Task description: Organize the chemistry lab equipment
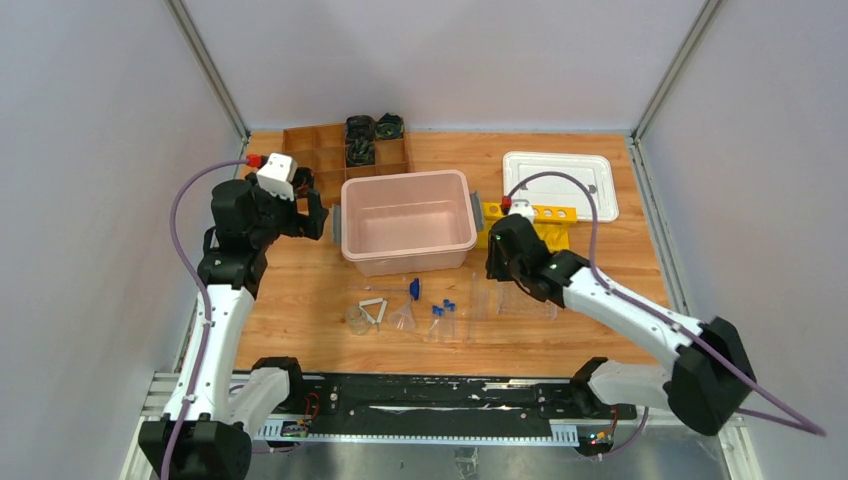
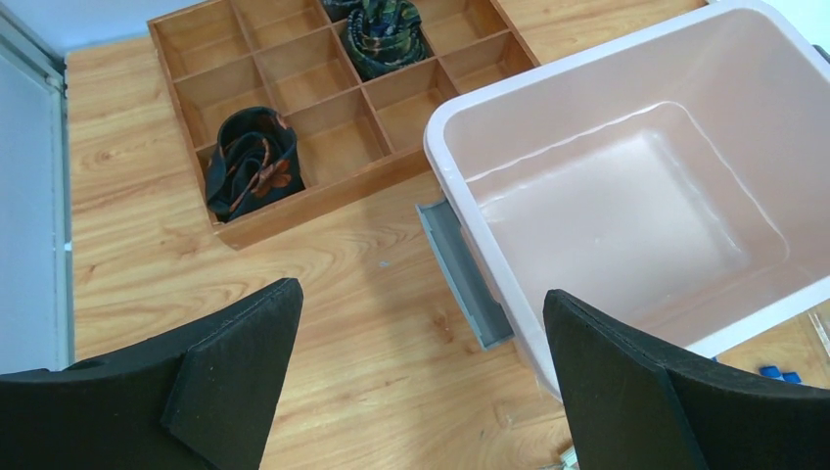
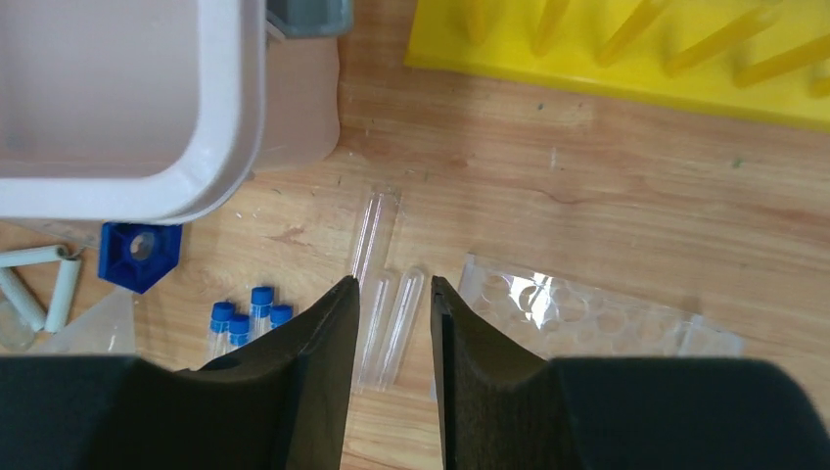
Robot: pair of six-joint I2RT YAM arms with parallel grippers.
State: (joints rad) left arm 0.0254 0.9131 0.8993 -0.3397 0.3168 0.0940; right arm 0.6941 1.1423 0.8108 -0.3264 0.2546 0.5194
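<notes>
Right wrist: my right gripper [image 3: 394,286] moves half-closed well above a clear test tube [image 3: 406,313] beside the well tray [image 3: 587,318]. I do not hold it. Next: lower, firm pinch, then lift.

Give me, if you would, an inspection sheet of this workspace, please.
Surface: wooden table.
Job's things: beaker, funnel, white wire triangle, blue-capped tubes and clear tray lie at front; yellow rack behind, beside pink bin.
Clutter: brown compartment box holding dark rolls; white lid at back right.
Grippers: left pincer open beside the bin's left end; right pincer narrowed over uncapped clear tubes, holding none.
Cables: purple cable loops over each arm.
Surroundings: grey walls.
</notes>
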